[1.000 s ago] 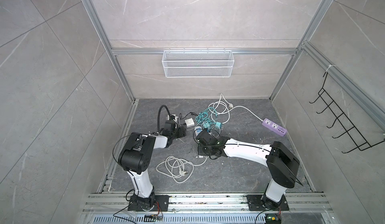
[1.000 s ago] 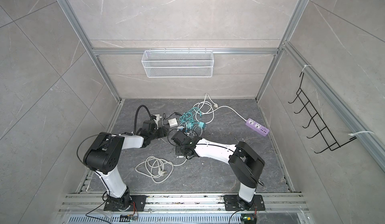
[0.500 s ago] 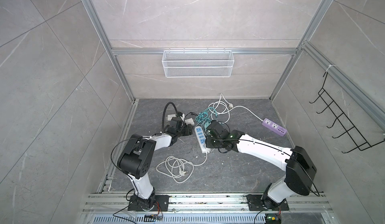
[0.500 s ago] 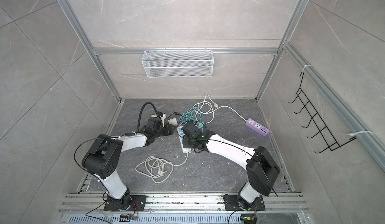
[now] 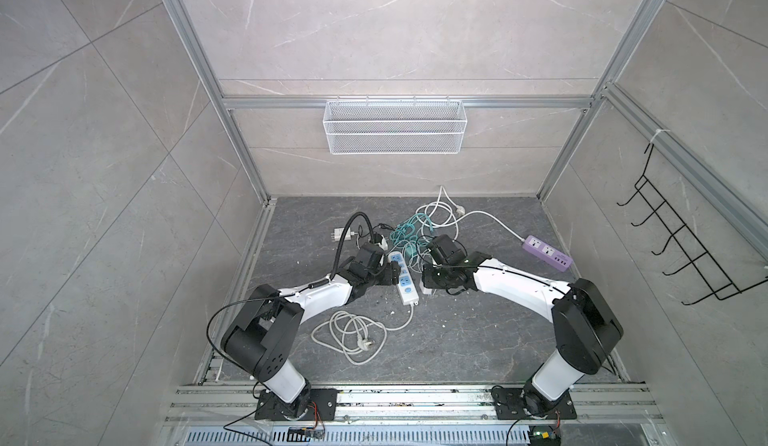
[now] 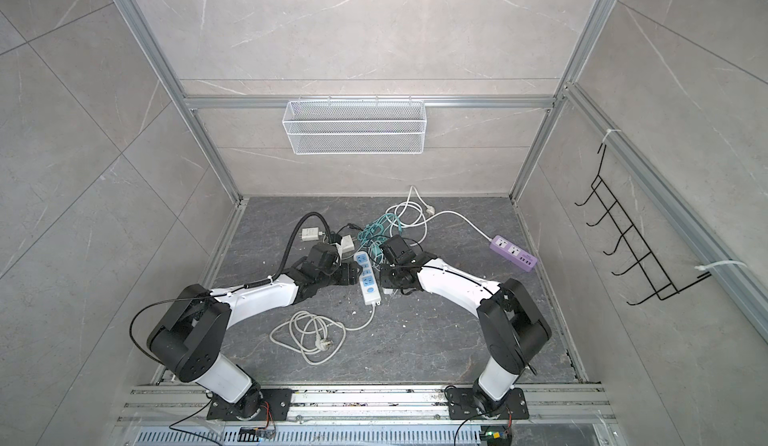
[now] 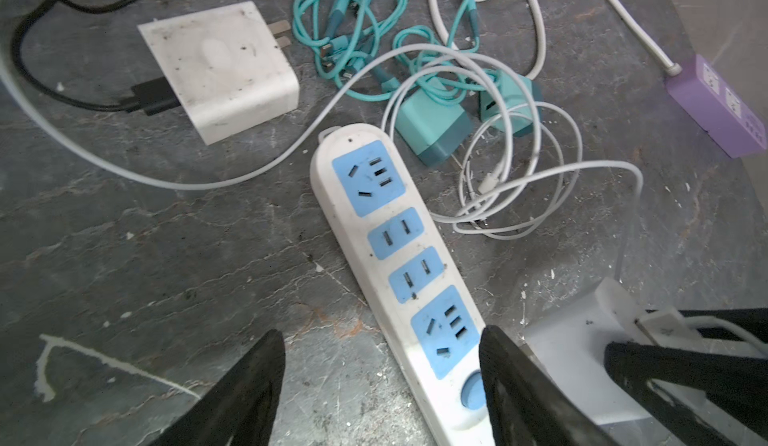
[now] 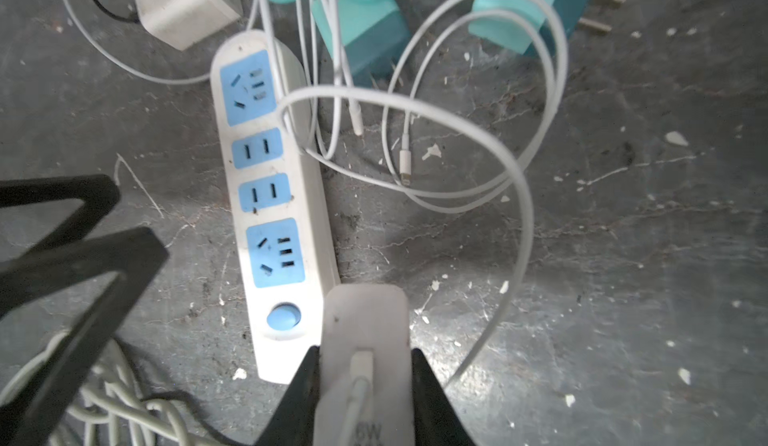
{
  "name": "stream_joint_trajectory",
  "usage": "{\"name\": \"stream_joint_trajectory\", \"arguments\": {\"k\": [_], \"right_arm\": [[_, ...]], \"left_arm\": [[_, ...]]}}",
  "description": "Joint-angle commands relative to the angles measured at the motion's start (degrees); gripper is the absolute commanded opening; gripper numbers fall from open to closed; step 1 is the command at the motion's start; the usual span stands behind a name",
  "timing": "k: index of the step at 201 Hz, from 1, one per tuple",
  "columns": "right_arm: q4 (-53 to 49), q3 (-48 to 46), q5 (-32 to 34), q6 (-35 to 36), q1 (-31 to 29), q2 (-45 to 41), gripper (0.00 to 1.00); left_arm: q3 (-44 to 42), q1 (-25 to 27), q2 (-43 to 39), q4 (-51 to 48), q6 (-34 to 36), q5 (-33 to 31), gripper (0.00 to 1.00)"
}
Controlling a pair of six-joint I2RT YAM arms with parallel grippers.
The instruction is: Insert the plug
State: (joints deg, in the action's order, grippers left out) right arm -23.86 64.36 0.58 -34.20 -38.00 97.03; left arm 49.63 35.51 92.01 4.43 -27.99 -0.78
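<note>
Right claw (image 8: 363, 354) is clamped on the white charger (image 8: 365, 319), cable port kept toward the wrist, presumably so the hidden prongs are pointed away for insertion. The power strip (image 8: 266, 199) is laid flat on the worktop (image 8: 623, 257) just ahead and to one side, sockets up and all unoccupied. Left claw (image 7: 380, 336) is held wide with nothing in it at the strip's switch end, likely for bracing; contact cannot be told.

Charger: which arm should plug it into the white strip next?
Right. The right fingers are shut on the charger, beside the white strip. The left fingers are open and empty over the strip's switch end, likelier to steady it.
</note>
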Motion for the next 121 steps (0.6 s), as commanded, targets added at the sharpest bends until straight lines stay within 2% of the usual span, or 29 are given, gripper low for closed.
{"name": "stream_joint_trajectory", "arguments": {"k": [1,39,58,96,121], "right_arm": [[2.8,-1.3,-0.9,0.3,0.2,1.5,0.11],[6.5,-4.9,-2.9,-2.2,-1.0,1.1,0.11],[7.0,-5.5,-2.2,-3.8,-3.2,0.5,0.11],[9.7,-6.6,-0.6,-9.3,-10.0,-0.2,0.11],[12.6,-5.3,-0.9,-12.3,-15.0,1.6,0.11]], "left_arm": [[-1.1,-0.1,-3.1,-3.7,-2.2,-3.4,0.76],[-2.7,-0.3,-7.1,-6.8,-1.9,-9.5,0.77],[-3.2,-1.2,-6.6,-5.7,-1.5,-10.2,0.77],[-2.3,-5.0,-1.3,-1.2,-0.8,-7.3,0.75],[-0.7,-7.1,3.1,2.5,0.2,-3.2,0.74]]}}
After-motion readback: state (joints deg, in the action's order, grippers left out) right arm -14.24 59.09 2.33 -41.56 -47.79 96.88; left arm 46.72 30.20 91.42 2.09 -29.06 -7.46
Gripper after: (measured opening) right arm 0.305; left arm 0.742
